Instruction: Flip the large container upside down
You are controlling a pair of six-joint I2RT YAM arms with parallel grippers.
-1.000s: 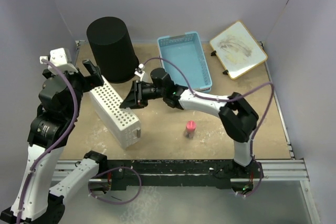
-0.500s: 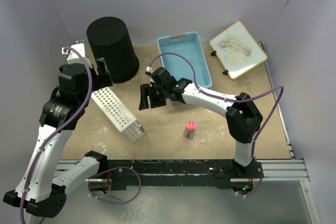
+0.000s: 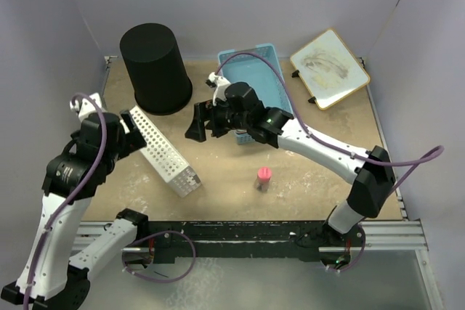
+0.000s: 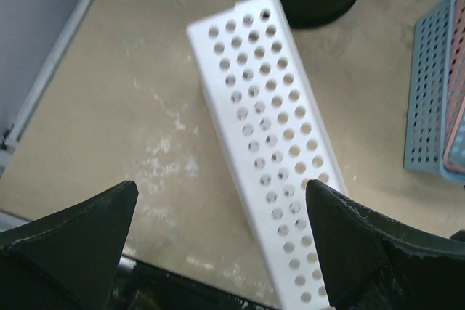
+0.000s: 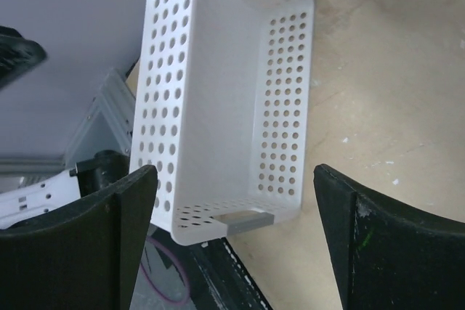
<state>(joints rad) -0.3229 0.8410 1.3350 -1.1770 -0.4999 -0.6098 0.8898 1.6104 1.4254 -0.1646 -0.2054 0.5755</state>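
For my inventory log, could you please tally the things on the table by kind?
Perforated baskets: 3 (white basket, blue basket, pink basket seen against the blue one)
Black bucket: 1
Whiteboard: 1
Small pink cylinder: 1
Total: 6

The left arm [image 3: 45, 230], at eight o'clock in the top view, and the right arm [image 3: 323, 152], at four o'clock, had white shells and black joint housings. A purple cable [image 3: 251, 55] trailed along each. Their fingers [image 4: 69, 234] were matte black wedges, scuffed pale at the edges.
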